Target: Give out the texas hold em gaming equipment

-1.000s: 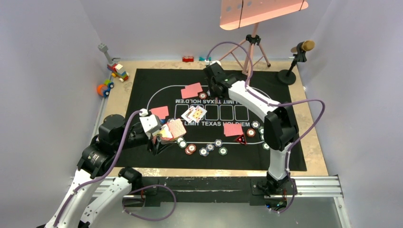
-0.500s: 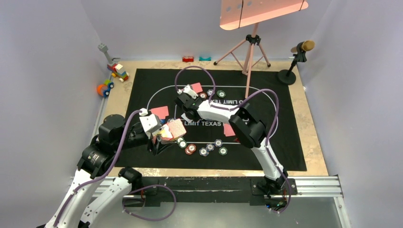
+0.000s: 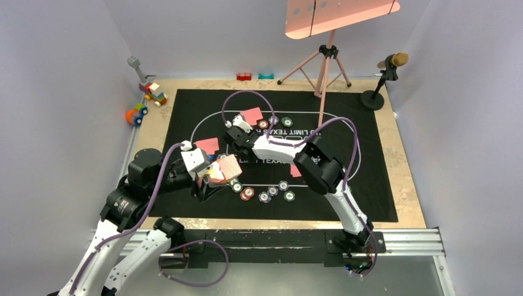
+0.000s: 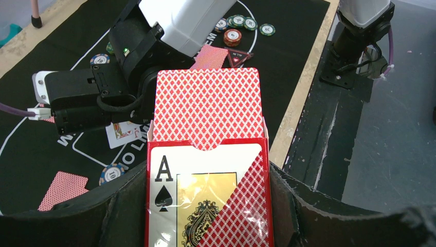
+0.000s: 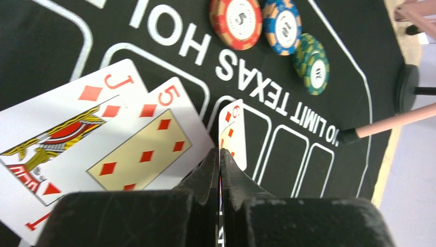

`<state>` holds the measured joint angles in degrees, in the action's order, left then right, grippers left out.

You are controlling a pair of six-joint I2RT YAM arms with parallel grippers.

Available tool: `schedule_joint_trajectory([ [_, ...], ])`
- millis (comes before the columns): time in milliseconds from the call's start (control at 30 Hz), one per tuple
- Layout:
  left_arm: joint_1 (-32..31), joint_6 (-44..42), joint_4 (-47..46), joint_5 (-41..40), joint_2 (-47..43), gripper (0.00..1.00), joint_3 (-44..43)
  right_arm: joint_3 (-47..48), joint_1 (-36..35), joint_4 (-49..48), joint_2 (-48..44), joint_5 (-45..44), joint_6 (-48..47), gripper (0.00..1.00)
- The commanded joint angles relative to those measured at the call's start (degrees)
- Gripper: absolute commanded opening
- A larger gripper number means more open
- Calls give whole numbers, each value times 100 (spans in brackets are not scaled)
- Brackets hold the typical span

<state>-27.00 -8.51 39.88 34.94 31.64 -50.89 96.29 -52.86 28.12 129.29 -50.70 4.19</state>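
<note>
My left gripper [image 3: 208,180] holds an open red card box [image 4: 208,200], with red-backed cards [image 4: 208,108] sticking out of its top. My right gripper [image 5: 220,154] is shut and hangs low over the face-up cards in the middle of the mat. Its tips sit beside the five of diamonds [image 5: 149,149], and a jack [image 5: 67,139] lies to the left. A six is pinched between its fingers. Red, blue and green chips [image 5: 283,24] lie beyond. More chips [image 3: 264,197] form a row near me. Pink-backed cards [image 3: 251,115] lie face down.
The black printed mat [image 3: 370,185] covers most of the table. Toy blocks [image 3: 153,92] and a round toy [image 3: 135,115] sit at the far left. A pink tripod [image 3: 327,68] and a microphone stand [image 3: 382,80] rise at the far right. A red triangular marker [image 4: 239,59] lies near chips.
My right gripper has turned and come down a little near the mat's centre, ending over the face-up cards and a little further left. The left arm and box have not moved.
</note>
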Motion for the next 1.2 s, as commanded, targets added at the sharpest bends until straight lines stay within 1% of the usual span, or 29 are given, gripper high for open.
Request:
schedule_joint_trajectory([
  [0, 30, 71, -405, 102, 0, 0, -171, 58, -31, -23, 115, 513, 418, 0],
  [33, 29, 69, -401, 101, -7, 0, -167, 11, -35, -38, 72, 679, 465, 0],
  [167, 34, 59, -381, 154, -13, 1, -153, -192, -32, -167, -75, 1576, 581, 14],
  [233, 30, 48, -358, 179, -16, 1, -149, -234, -29, -212, -125, 1885, 646, 19],
  [400, 29, 15, -299, 154, -43, 1, -161, -273, -29, -277, -197, 2339, 731, 22],
  [567, 29, 0, -292, 170, -59, 2, -151, -315, -25, -229, -212, 2592, 686, 26],
  [900, 35, -26, -267, 180, -79, 2, -141, -692, 57, -221, -297, 2912, 688, 30],
  [1000, 36, -28, -254, 179, -79, 2, -142, -837, 100, -228, -362, 2931, 711, 34],
  [1100, 37, -30, -266, 178, -81, 2, -146, -955, 132, -236, -422, 2789, 716, 42],
  [1167, 37, -15, -277, 197, -70, 2, -138, -996, 172, -243, -461, 2705, 715, 44],
])
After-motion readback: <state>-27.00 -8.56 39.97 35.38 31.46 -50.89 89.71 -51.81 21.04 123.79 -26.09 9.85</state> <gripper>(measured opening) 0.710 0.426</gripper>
